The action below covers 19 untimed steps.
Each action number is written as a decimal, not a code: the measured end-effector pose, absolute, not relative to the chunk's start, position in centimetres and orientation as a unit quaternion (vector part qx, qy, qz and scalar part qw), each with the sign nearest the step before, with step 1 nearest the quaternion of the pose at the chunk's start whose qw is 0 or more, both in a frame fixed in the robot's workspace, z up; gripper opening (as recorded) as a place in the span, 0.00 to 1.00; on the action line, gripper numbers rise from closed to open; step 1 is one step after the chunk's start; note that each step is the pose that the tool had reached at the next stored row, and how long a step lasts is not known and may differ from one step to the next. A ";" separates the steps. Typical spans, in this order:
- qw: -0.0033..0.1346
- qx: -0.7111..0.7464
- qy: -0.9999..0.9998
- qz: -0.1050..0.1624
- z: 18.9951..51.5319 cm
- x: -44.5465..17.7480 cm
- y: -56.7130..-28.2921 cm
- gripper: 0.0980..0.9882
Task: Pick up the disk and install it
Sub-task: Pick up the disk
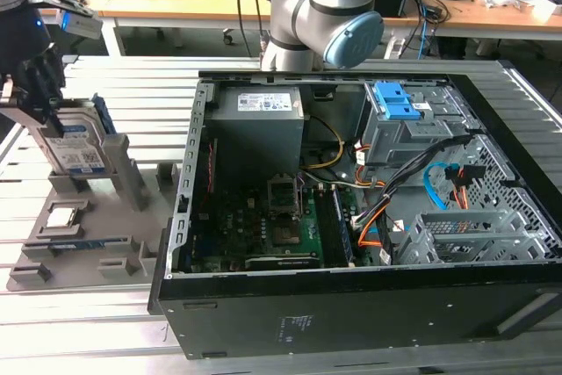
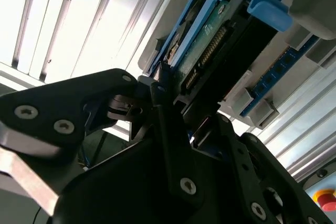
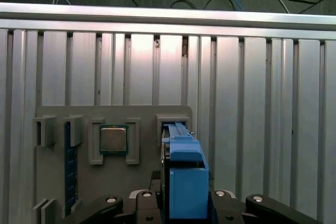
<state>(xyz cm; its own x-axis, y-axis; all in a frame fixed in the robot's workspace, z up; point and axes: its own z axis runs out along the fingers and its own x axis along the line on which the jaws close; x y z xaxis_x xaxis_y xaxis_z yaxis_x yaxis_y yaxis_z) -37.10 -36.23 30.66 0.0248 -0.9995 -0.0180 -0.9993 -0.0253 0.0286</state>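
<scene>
We are straddling the disk [image 2: 210,38] with the pincer [image 2: 184,98] — it is standing on edge in the grey rack [image 1: 105,217], its long axis running straight ahead of the pincer; whether the pincer is gripping, we cannot tell.

Disk [image 1: 74,140] label [image 1: 81,158] print illegible, perhaps barcode; nothing readable.

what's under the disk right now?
The disk stands upright in a slot of the gray fixture. Its lower edge and the slot's bottom are covered.
</scene>
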 end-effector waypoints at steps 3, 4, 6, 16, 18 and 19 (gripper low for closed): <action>0.004 0.716 -0.698 -0.016 31.2 -37.1 -36.2 0.30; 0.004 0.716 -0.698 -0.016 31.3 -37.1 -36.2 0.30; 0.004 0.716 -0.698 -0.016 31.6 -37.1 -36.2 0.30; 0.004 0.716 -0.698 -0.016 33.1 -37.1 -36.2 0.30; 0.004 0.716 -0.698 -0.016 33.3 -37.1 -36.2 0.30; 0.004 0.716 -0.698 -0.016 33.5 -37.1 -36.2 0.30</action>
<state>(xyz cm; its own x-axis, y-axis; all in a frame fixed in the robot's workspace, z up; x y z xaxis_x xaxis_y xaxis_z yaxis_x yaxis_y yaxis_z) -37.10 -36.22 33.53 0.0249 -0.9995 -0.0180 -0.9993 -0.0254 0.0287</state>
